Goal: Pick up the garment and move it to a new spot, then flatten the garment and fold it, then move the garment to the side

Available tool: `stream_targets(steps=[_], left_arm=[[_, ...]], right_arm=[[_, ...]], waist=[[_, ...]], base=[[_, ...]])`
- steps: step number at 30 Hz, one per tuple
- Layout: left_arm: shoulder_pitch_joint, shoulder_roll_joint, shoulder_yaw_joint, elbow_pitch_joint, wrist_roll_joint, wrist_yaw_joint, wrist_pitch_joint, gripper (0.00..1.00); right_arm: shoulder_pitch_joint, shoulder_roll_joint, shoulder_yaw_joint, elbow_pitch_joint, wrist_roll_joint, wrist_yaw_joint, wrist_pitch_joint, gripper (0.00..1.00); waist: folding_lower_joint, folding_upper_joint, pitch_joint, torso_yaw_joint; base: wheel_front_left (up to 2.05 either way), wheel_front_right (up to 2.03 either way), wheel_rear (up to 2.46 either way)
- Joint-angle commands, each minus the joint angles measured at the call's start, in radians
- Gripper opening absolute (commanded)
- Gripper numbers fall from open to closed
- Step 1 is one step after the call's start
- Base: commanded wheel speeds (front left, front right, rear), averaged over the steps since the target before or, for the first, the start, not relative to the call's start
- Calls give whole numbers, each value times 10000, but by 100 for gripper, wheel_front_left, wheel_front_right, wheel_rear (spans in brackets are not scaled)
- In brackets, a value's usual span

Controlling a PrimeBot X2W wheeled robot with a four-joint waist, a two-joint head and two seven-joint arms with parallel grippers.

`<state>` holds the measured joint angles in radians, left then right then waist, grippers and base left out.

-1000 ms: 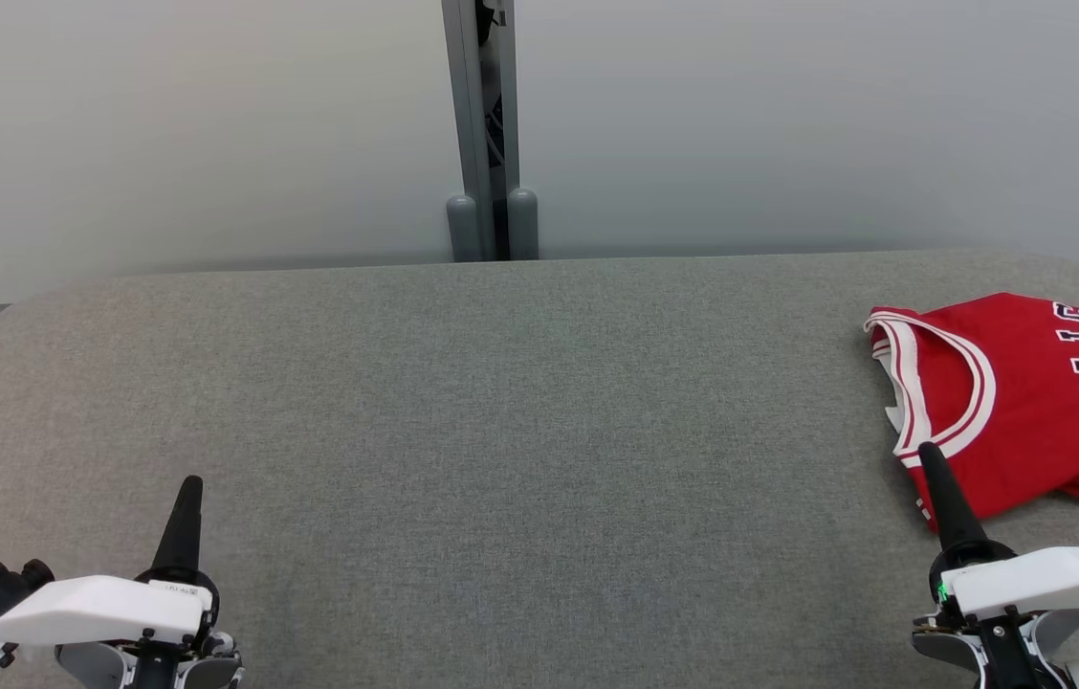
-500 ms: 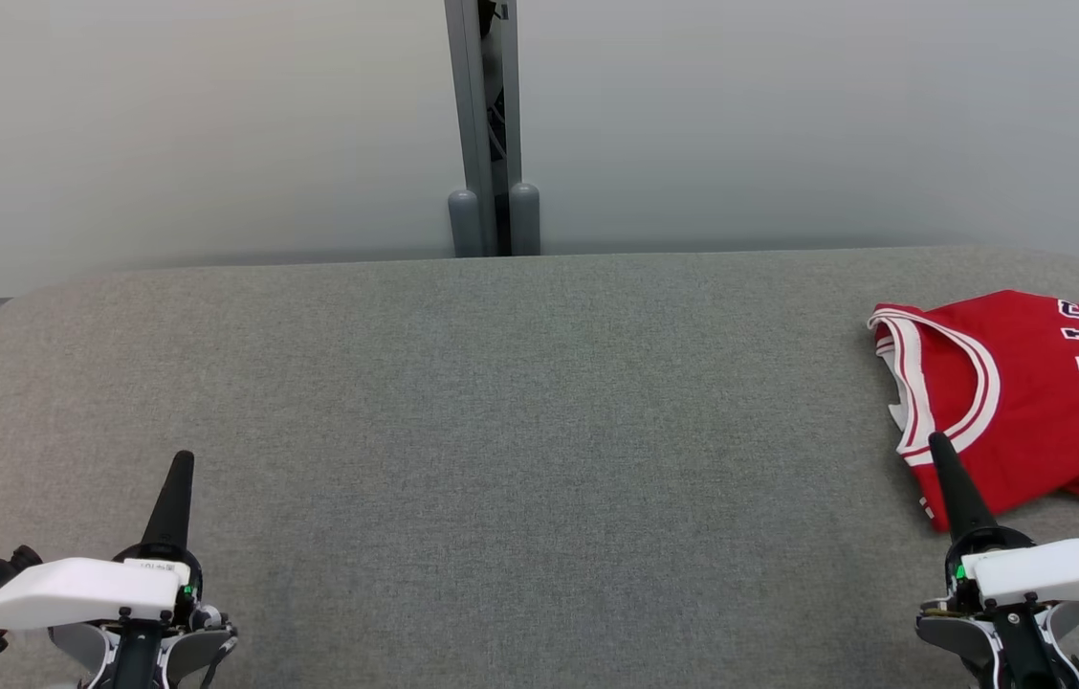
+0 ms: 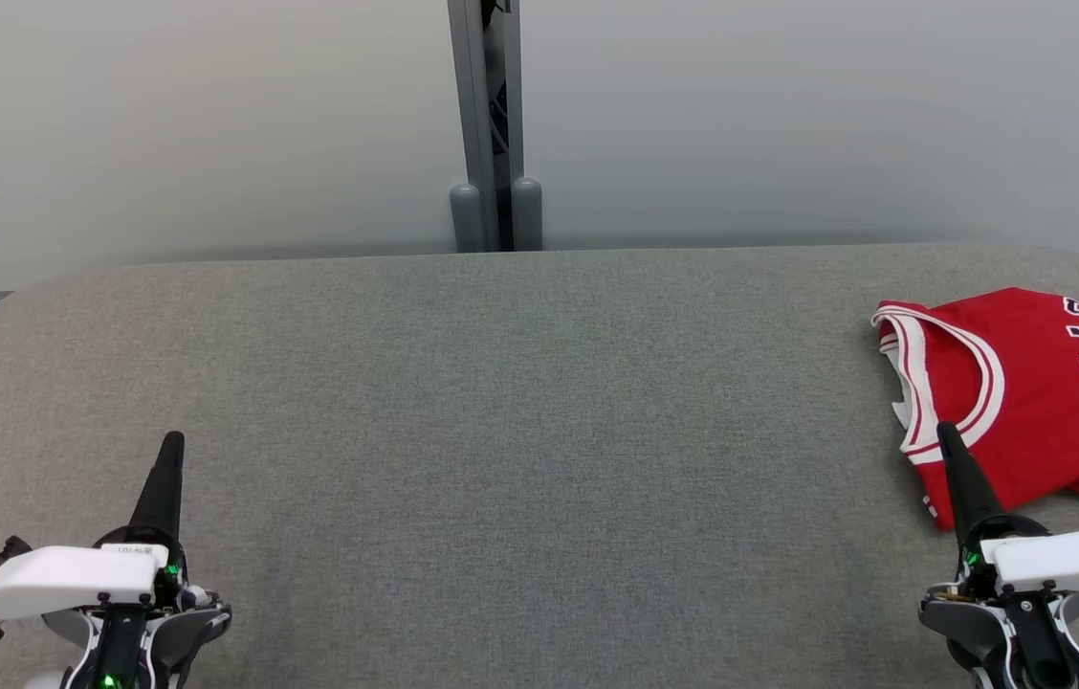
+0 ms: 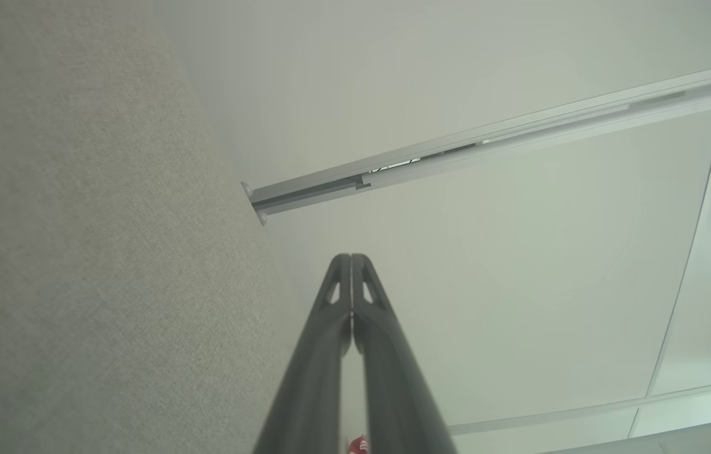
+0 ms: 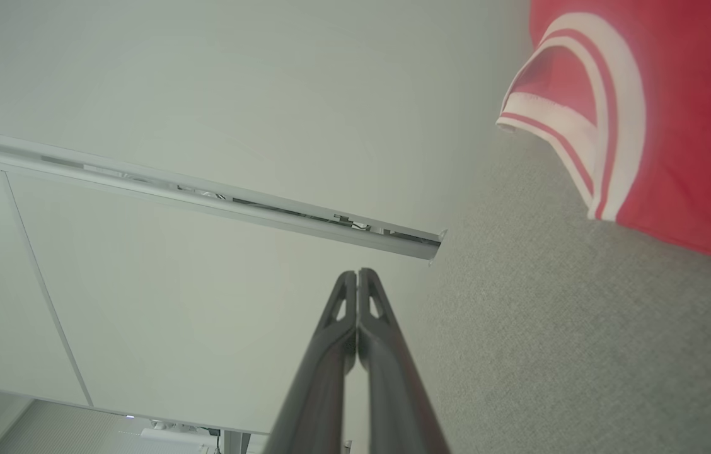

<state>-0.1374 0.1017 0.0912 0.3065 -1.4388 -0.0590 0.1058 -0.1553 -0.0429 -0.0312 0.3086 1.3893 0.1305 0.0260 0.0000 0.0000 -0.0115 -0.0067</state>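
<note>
The garment [image 3: 1046, 383] is a red sleeveless jersey with white trim and dark lettering, lying folded at the far right of the grey padded table [image 3: 520, 431]; its right part runs past the head view's edge. In the right wrist view the garment [image 5: 677, 113] lies on the grey surface at the upper right. My right gripper [image 3: 946, 433] is shut and holds nothing, its tip in front of the jersey's near edge in the head view. My left gripper [image 3: 172, 442] is shut and holds nothing over the table's near left. Both wrist views show the fingers pressed together [image 4: 351, 260] [image 5: 357, 275].
White wall panels stand behind the table, joined by a grey metal post [image 3: 492, 124] at the back centre. The table's rounded corners show at the far left and far right.
The head view has shifted slightly, so everything sits a little higher and further right. Both grippers stay shut. The garment lies as before.
</note>
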Motion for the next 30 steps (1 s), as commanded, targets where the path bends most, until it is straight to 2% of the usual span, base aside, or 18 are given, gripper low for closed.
stream_targets(steps=[1, 30], left_arm=[[-322, -2, 112, -6, -149, -105, 66, 0], [-902, -383, 899, 551, -1607, -773, 708, 0]], right_arm=[[-185, -92, -54, -6, 201, 4, 32, 0], [-454, -116, -236, 223, 2265, 4, 197, 0]], waist=[[0, 0, 5, 2], [0, 0, 162, 63]], base=[[0, 0, 0], [0, 0, 0]])
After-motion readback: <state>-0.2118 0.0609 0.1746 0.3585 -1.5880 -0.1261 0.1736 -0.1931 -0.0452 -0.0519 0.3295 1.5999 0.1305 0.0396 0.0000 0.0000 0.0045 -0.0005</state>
